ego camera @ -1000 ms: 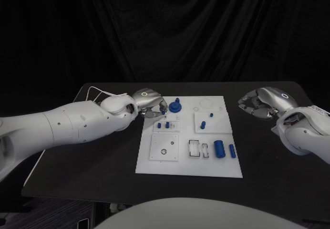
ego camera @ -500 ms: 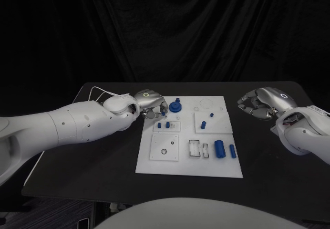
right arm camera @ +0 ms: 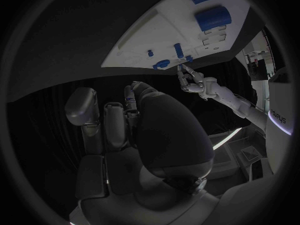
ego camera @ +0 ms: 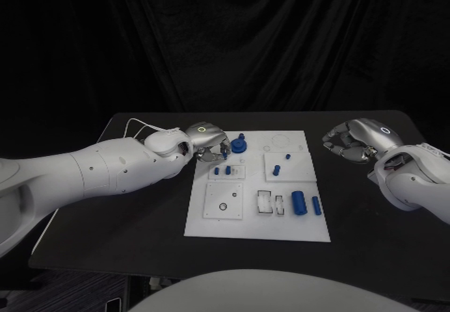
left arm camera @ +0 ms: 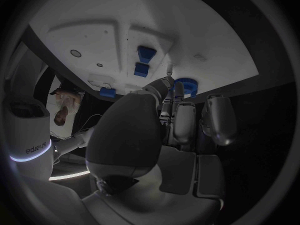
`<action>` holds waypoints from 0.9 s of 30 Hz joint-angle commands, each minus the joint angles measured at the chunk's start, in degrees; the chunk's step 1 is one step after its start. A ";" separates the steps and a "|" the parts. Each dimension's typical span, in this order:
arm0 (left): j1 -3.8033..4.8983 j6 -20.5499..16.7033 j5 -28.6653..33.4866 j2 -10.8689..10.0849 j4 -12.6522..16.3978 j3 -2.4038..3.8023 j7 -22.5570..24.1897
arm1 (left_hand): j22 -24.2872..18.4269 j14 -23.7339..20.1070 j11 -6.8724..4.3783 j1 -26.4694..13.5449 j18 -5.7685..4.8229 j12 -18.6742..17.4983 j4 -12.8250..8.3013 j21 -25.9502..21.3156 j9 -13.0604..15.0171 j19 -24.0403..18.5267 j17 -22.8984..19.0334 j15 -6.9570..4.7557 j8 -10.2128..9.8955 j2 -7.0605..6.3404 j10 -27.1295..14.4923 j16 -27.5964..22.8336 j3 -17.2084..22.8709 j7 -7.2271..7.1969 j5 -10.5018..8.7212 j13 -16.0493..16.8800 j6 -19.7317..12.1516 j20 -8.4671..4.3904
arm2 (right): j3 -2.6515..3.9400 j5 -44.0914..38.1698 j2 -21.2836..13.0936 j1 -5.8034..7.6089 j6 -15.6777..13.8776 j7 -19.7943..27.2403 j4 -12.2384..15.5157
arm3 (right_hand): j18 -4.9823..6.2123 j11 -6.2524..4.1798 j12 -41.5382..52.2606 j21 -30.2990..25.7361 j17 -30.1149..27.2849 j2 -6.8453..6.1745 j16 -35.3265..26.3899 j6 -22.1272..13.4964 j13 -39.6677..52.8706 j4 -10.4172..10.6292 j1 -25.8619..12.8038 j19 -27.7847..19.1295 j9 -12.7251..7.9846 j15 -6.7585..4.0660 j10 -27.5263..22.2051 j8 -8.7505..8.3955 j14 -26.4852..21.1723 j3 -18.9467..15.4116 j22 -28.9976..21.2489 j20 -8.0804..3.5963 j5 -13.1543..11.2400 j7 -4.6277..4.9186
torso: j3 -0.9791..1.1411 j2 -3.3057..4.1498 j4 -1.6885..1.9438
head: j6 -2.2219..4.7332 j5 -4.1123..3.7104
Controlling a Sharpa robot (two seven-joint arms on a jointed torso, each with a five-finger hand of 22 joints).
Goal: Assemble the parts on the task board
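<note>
The white task board (ego camera: 211, 221) lies mid-table. A blue round knob (ego camera: 240, 144) stands near its far left corner, and my left hand (ego camera: 208, 142) hovers right beside it, fingertips drawn close together at the board's edge. The left wrist view has the knob (left arm camera: 185, 86) just past my fingertips (left arm camera: 178, 92); I cannot make out anything between them. Two small blue pegs (ego camera: 222, 171), another peg (ego camera: 277, 171), a thick blue cylinder (ego camera: 299, 202) and a slim blue bar (ego camera: 317, 206) sit on the board. My right hand (ego camera: 354, 140) hangs off the board's right side, fingers curled in, holding nothing.
Black table (ego camera: 122, 214) surrounds the board, with bare surface to the left, right and front. A thin white cable (ego camera: 140, 123) runs along my left arm near the table's far left.
My left hand has crept slightly rightward toward the blue knob. The right hand has shifted very little.
</note>
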 commanded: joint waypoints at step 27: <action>-0.72 1.73 0.03 0.73 -0.55 0.03 -0.26 | 8.54 -0.58 0.16 -0.23 -0.12 -0.60 -0.47 -1.08 0.55 -0.68 -0.82 0.04 -0.60 -0.12 0.53 -0.74 0.06 0.56 -0.50 -0.20 -0.34 0.27 | 0.04 -0.21 -0.05 -0.14 0.24 -0.18 0.06 | 0.57 -0.08 -0.31 -0.31 1.06 -0.15 -0.30 0.40 2.42 0.12 0.59 -0.27 -0.05 -0.27 -0.27 0.12 0.39 0.20 7.17 -0.07 0.18 0.11 | 0.00 0.00 0.06 | 0.00 -0.14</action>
